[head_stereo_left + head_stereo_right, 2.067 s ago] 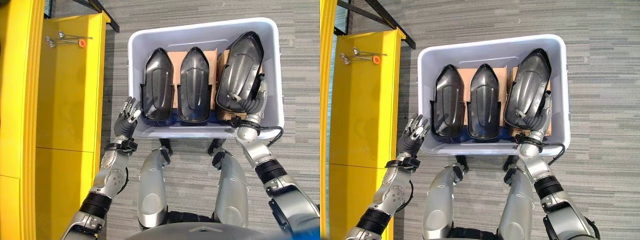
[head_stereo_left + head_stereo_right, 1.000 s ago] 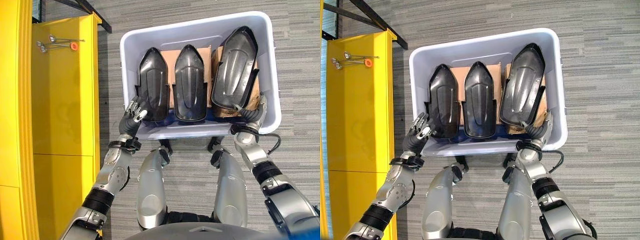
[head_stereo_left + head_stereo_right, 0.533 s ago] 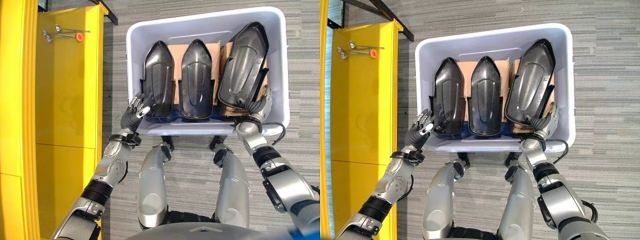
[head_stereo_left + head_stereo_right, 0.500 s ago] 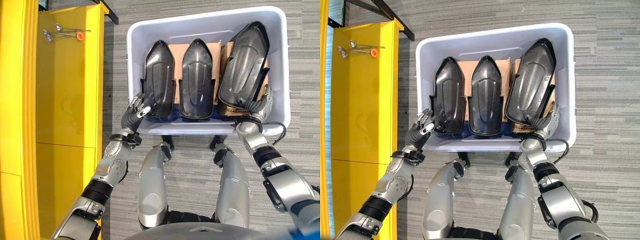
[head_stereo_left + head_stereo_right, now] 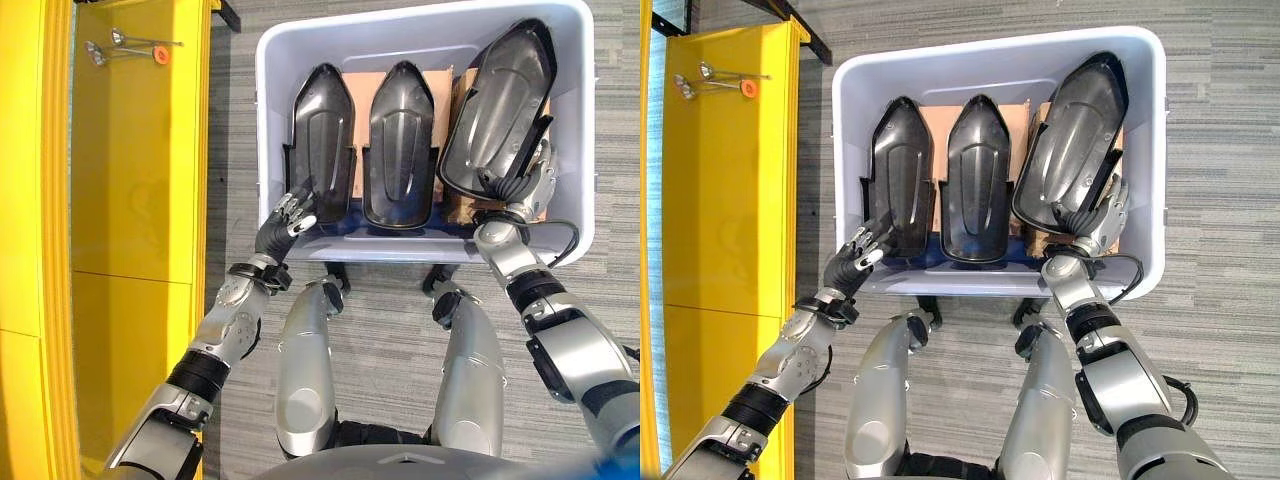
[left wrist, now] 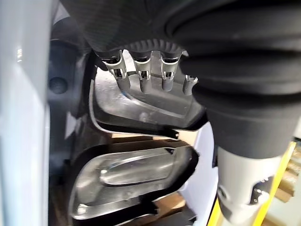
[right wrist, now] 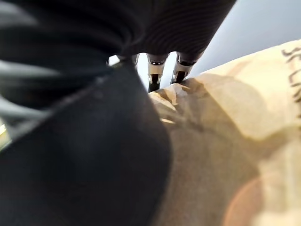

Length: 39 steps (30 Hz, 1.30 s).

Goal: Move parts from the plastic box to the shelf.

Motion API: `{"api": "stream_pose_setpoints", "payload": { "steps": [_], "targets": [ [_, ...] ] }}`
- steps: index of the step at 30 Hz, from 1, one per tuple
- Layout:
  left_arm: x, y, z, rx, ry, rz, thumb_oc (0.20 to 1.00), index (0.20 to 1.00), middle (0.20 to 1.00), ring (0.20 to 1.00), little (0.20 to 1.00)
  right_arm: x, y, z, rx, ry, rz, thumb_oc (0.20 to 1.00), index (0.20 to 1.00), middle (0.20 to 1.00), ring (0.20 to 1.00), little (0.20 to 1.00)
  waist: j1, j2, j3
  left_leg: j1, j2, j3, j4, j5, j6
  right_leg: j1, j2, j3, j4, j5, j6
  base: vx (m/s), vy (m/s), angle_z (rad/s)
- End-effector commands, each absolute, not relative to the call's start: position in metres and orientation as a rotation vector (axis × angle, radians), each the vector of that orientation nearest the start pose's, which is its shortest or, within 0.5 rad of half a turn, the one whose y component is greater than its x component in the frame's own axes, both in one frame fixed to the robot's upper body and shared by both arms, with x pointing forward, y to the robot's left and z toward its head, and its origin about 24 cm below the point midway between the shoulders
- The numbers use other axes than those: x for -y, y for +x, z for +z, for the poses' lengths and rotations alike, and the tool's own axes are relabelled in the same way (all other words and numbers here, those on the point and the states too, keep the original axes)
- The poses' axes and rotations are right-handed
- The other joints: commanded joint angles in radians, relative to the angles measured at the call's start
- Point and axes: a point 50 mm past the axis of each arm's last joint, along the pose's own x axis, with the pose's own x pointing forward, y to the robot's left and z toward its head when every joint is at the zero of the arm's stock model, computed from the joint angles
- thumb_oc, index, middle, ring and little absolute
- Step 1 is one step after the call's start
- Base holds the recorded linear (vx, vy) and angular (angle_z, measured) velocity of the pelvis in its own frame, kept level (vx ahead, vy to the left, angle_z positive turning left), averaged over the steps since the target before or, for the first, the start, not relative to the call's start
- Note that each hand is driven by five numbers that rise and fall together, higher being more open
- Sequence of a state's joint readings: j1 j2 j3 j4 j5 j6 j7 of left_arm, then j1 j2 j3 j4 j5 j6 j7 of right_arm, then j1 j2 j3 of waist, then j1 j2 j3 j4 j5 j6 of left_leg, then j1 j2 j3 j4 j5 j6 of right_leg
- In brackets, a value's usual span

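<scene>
A pale grey plastic box (image 5: 400, 35) on the floor holds three black moulded parts standing on brown cardboard (image 7: 225, 141). The left part (image 5: 322, 140) and the middle part (image 5: 400, 145) lie side by side. The right part (image 5: 500, 105) is larger and tilted up. My right hand (image 5: 1095, 222) is inside the box's near right corner, fingers open at that part's near end. My left hand (image 5: 285, 220) reaches over the near left rim, its straight fingers (image 6: 141, 75) at the near end of the left part (image 6: 136, 101), holding nothing.
The yellow shelf (image 5: 130, 150) runs along the left side of the box, a strip of grey carpet between them. A few small metal tools (image 5: 130, 48) lie at the shelf's far end.
The view has shifted. My left hand has moved from outside the box's near left corner over the rim to the left part. My right hand is still open at the right part.
</scene>
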State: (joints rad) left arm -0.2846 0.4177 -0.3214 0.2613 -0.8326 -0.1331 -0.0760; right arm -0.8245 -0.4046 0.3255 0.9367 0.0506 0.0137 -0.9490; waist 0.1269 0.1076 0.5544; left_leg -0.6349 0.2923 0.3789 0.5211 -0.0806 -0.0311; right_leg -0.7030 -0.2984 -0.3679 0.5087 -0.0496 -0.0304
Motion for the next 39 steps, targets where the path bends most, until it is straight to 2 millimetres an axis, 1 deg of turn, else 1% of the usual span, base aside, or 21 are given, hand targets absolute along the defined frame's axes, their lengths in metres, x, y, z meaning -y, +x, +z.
{"api": "stream_pose_setpoints", "payload": {
  "steps": [1, 3, 4, 5, 6, 9, 10, 11, 13, 14, 16, 17, 18, 19, 20, 28, 30, 32, 36, 37, 39],
  "targets": [
    [-0.157, 0.294, 0.063, 0.017, -0.306, -0.319, 1.000, 1.000, 1.000, 1.000, 1.000, 0.228, 0.368, 0.093, -0.018, -0.615, -0.816, 1.000, 1.000, 1.000, 1.000, 1.000, 0.038, 0.034, -0.034, -0.040, 0.025, -0.066, -0.100, 0.076, -0.077, -0.034, -0.114, -0.005, 0.111, -0.040, 0.136, -0.02, 0.025, 0.04],
    [-0.154, 0.297, 0.062, 0.010, -0.301, -0.305, 1.000, 1.000, 1.000, 1.000, 1.000, 0.230, 0.367, 0.086, -0.083, -0.600, -0.838, 1.000, 1.000, 1.000, 1.000, 1.000, 0.040, 0.035, -0.034, -0.081, 0.029, -0.074, -0.082, 0.074, -0.080, -0.069, -0.119, -0.005, 0.126, -0.040, 0.134, -0.02, 0.037, 0.00],
    [-0.152, 0.299, 0.061, 0.009, -0.312, -0.308, 1.000, 1.000, 1.000, 1.000, 1.000, 0.232, 0.367, 0.080, -0.155, -0.593, -0.817, 0.564, 0.564, 0.564, 0.564, 0.564, 0.040, 0.038, -0.034, -0.116, 0.031, -0.080, -0.068, 0.075, -0.082, -0.103, -0.124, 0.000, 0.143, -0.039, 0.132, -0.01, 0.026, -0.03],
    [-0.151, 0.299, 0.061, 0.010, -0.313, -0.307, 1.000, 1.000, 1.000, 1.000, 1.000, 0.232, 0.367, 0.079, -0.165, -0.587, -0.814, 0.429, 0.429, 0.429, 0.429, 0.429, 0.040, 0.039, -0.034, -0.118, 0.031, -0.080, -0.067, 0.075, -0.082, -0.105, -0.124, 0.000, 0.145, -0.040, 0.132, 0.00, 0.000, 0.00],
    [-0.149, 0.300, 0.060, 0.004, -0.316, -0.308, 1.000, 1.000, 1.000, 1.000, 1.000, 0.233, 0.367, 0.074, -0.216, -0.550, -0.793, 0.200, 0.200, 0.200, 0.200, 0.200, 0.042, 0.043, -0.034, -0.142, 0.029, -0.086, -0.063, 0.079, -0.084, -0.130, -0.126, 0.003, 0.158, -0.039, 0.132, -0.03, -0.030, 0.06],
    [-0.146, 0.299, 0.057, -0.012, -0.323, -0.315, 1.000, 1.000, 1.000, 1.000, 1.000, 0.238, 0.367, 0.075, -0.215, -0.673, -0.783, 0.200, 0.200, 0.200, 0.200, 0.200, 0.050, 0.049, -0.034, -0.186, 0.022, -0.103, -0.058, 0.085, -0.088, -0.170, -0.130, 0.006, 0.177, -0.038, 0.131, -0.01, -0.021, 0.09],
    [-0.145, 0.297, 0.052, -0.025, -0.309, -0.306, 1.000, 1.000, 1.000, 1.000, 1.000, 0.241, 0.365, 0.072, -0.244, -0.698, -0.791, 0.200, 0.200, 0.200, 0.200, 0.200, 0.053, 0.051, -0.034, -0.179, 0.014, -0.113, -0.044, 0.059, -0.103, -0.162, -0.137, 0.016, 0.195, -0.064, 0.148, -0.06, -0.004, 0.04],
    [-0.147, 0.301, 0.054, -0.008, -0.284, -0.302, 1.000, 1.000, 1.000, 1.000, 1.000, 0.246, 0.366, 0.077, -0.265, -0.717, -0.822, 0.200, 0.200, 0.200, 0.200, 0.200, 0.058, 0.053, -0.034, -0.214, 0.012, -0.112, -0.055, 0.090, -0.091, -0.192, -0.133, 0.005, 0.186, -0.039, 0.130, -0.05, 0.001, 0.02],
    [-0.146, 0.300, 0.054, 0.003, -0.301, -0.314, 1.000, 1.000, 1.000, 1.000, 1.000, 0.256, 0.361, 0.072, -0.308, -0.744, -0.842, 0.200, 0.200, 0.200, 0.200, 0.200, 0.058, 0.055, -0.034, -0.223, 0.011, -0.115, -0.052, 0.091, -0.092, -0.198, -0.134, 0.006, 0.189, -0.041, 0.130, -0.06, 0.009, 0.06],
    [-0.146, 0.299, 0.055, 0.015, -0.302, -0.317, 1.000, 1.000, 1.000, 1.000, 1.000, 0.265, 0.355, 0.065, -0.355, -0.742, -0.873, 0.200, 0.200, 0.200, 0.200, 0.200, 0.057, 0.056, -0.034, -0.230, 0.010, -0.117, -0.053, 0.091, -0.093, -0.205, -0.132, 0.008, 0.188, -0.041, 0.131, -0.02, 0.013, 0.08],
    [-0.147, 0.298, 0.054, 0.017, -0.305, -0.316, 1.000, 1.000, 1.000, 1.000, 1.000, 0.274, 0.348, 0.057, -0.394, -0.733, -0.892, 0.200, 0.200, 0.200, 0.200, 0.200, 0.054, 0.056, -0.034, -0.231, 0.007, -0.117, -0.055, 0.090, -0.093, -0.205, -0.131, 0.009, 0.185, -0.040, 0.132, 0.01, 0.006, 0.03],
    [-0.147, 0.295, 0.050, 0.007, -0.307, -0.314, 1.000, 1.000, 1.000, 1.000, 1.000, 0.278, 0.341, 0.047, -0.430, -0.730, -0.895, 0.200, 0.200, 0.200, 0.200, 0.200, 0.052, 0.056, -0.034, -0.207, 0.005, -0.121, -0.046, 0.063, -0.108, -0.184, -0.133, 0.019, 0.191, -0.063, 0.150, 0.00, 0.000, 0.00],
    [-0.147, 0.297, 0.053, 0.020, -0.306, -0.313, 1.000, 1.000, 1.000, 1.000, 1.000, 0.279, 0.342, 0.049, -0.430, -0.716, -0.896, 0.200, 0.200, 0.200, 0.200, 0.200, 0.053, 0.057, -0.034, -0.229, 0.008, -0.116, -0.058, 0.090, -0.094, -0.203, -0.129, 0.009, 0.177, -0.039, 0.133, 0.05, 0.009, 0.01],
    [-0.147, 0.294, 0.048, 0.008, -0.304, -0.307, 1.000, 1.000, 1.000, 1.000, 1.000, 0.281, 0.336, 0.039, -0.490, -0.684, -0.886, 0.200, 0.200, 0.200, 0.200, 0.200, 0.051, 0.058, -0.034, -0.206, 0.007, -0.120, -0.049, 0.062, -0.110, -0.183, -0.132, 0.021, 0.187, -0.063, 0.151, -0.02, 0.006, 0.04],
    [-0.148, 0.293, 0.046, 0.008, -0.305, -0.304, 1.000, 1.000, 1.000, 1.000, 1.000, 0.282, 0.331, 0.032, -0.517, -0.645, -0.897, 0.200, 0.200, 0.200, 0.200, 0.200, 0.049, 0.059, -0.034, -0.204, 0.008, -0.118, -0.052, 0.065, -0.111, -0.183, -0.131, 0.022, 0.184, -0.062, 0.152, 0.05, 0.005, 0.04],
    [-0.156, 0.285, 0.040, 0.011, -0.326, -0.297, 1.000, 1.000, 1.000, 1.000, 1.000, 0.300, 0.308, 0.012, -0.585, -0.610, -0.966, 0.200, 0.200, 0.200, 0.200, 0.200, 0.041, 0.066, -0.034, -0.171, 0.009, -0.105, -0.082, 0.074, -0.115, -0.160, -0.128, 0.029, 0.162, -0.058, 0.155, -0.01, 0.004, 0.01],
    [-0.157, 0.284, 0.038, 0.012, -0.326, -0.303, 1.000, 1.000, 1.000, 1.000, 1.000, 0.301, 0.307, 0.013, -0.553, -0.622, -0.981, 0.200, 0.200, 0.200, 0.200, 0.200, 0.040, 0.067, -0.034, -0.155, 0.009, -0.100, -0.092, 0.077, -0.114, -0.148, -0.128, 0.028, 0.152, -0.054, 0.156, -0.02, -0.013, 0.01],
    [-0.156, 0.282, 0.037, 0.006, -0.329, -0.305, 1.000, 1.000, 1.000, 1.000, 1.000, 0.300, 0.310, 0.020, -0.444, -0.631, -1.026, 0.200, 0.200, 0.200, 0.200, 0.200, 0.038, 0.069, -0.034, -0.123, 0.008, -0.094, -0.112, 0.081, -0.113, -0.122, -0.125, 0.028, 0.133, -0.048, 0.159, -0.03, -0.027, -0.01],
    [-0.160, 0.279, 0.035, -0.005, -0.327, -0.310, 1.000, 1.000, 1.000, 1.000, 1.000, 0.292, 0.327, 0.050, -0.194, -0.672, -1.059, 0.200, 0.200, 0.200, 0.200, 0.200, 0.034, 0.067, -0.034, -0.049, 0.006, -0.079, -0.145, 0.085, -0.108, -0.057, -0.118, 0.025, 0.093, -0.039, 0.164, -0.04, -0.020, -0.08],
    [-0.163, 0.280, 0.037, 0.004, -0.325, -0.308, 1.000, 1.000, 1.000, 1.000, 1.000, 0.290, 0.332, 0.062, -0.126, -0.667, -1.074, 0.200, 0.200, 0.200, 0.200, 0.200, 0.034, 0.066, -0.034, -0.045, 0.009, -0.069, -0.164, 0.110, -0.093, -0.055, -0.110, 0.016, 0.071, -0.014, 0.150, -0.08, -0.030, -0.12],
    [-0.168, 0.279, 0.036, 0.002, -0.320, -0.302, 1.000, 1.000, 1.000, 1.000, 1.000, 0.290, 0.334, 0.070, -0.070, -0.659, -1.084, 0.200, 0.200, 0.200, 0.200, 0.200, 0.031, 0.061, -0.034, -0.009, 0.011, -0.061, -0.174, 0.109, -0.091, -0.022, -0.106, 0.015, 0.060, -0.015, 0.153, -0.05, -0.022, -0.09]
  ]
}}
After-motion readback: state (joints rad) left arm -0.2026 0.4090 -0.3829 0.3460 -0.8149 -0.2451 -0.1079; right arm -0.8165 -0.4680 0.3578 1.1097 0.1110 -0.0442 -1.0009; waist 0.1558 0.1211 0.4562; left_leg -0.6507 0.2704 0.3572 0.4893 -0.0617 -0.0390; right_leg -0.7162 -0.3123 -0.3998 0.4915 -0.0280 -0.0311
